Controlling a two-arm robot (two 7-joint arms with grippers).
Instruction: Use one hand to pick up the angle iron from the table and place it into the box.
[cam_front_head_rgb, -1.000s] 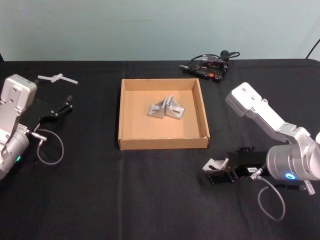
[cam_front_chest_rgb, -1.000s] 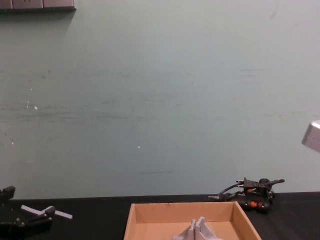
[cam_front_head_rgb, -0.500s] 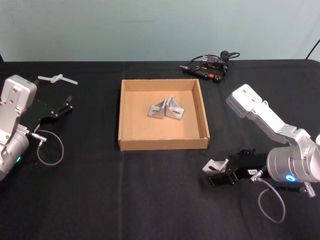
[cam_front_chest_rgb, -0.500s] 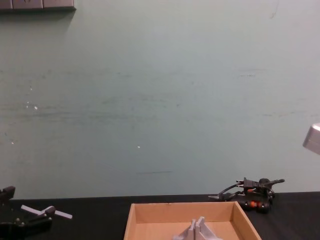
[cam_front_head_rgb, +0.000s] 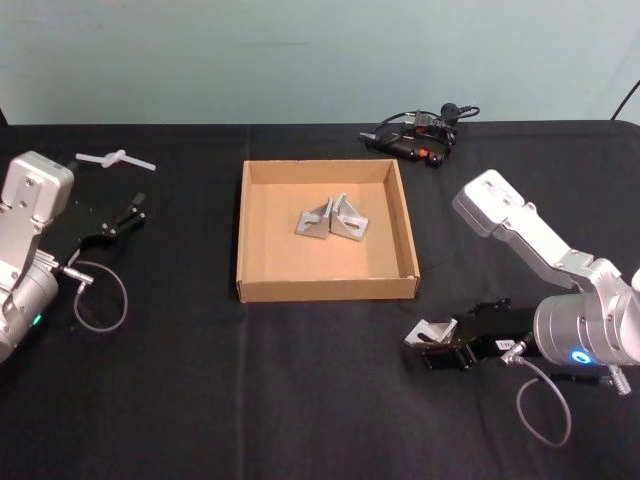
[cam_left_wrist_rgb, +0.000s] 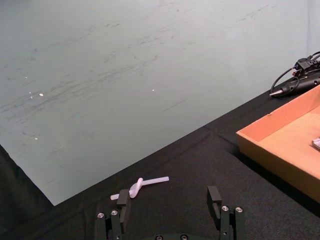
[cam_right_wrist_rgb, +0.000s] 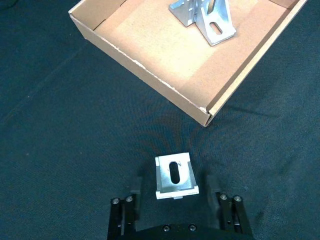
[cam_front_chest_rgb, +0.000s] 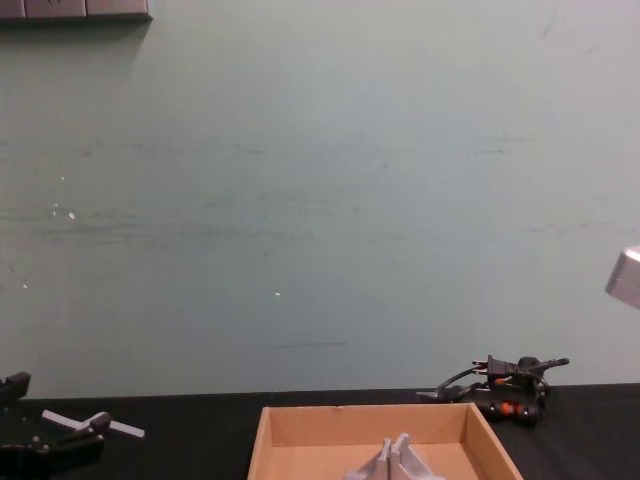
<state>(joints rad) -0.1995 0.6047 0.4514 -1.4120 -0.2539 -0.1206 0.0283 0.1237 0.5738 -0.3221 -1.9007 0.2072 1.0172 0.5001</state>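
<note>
Right gripper (cam_right_wrist_rgb: 170, 184), jaws closing around 1 angle iron (cam_front_head_rgb: 431, 331) near the box (cam_front_head_rgb: 325, 286); left gripper (cam_left_wrist_rgb: 168, 194) parked aside, unclenched.

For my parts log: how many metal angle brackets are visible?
3. Left bracket and right bracket sit side by side in the box; third bracket lies on the table between the right end effector's fingers.
</note>
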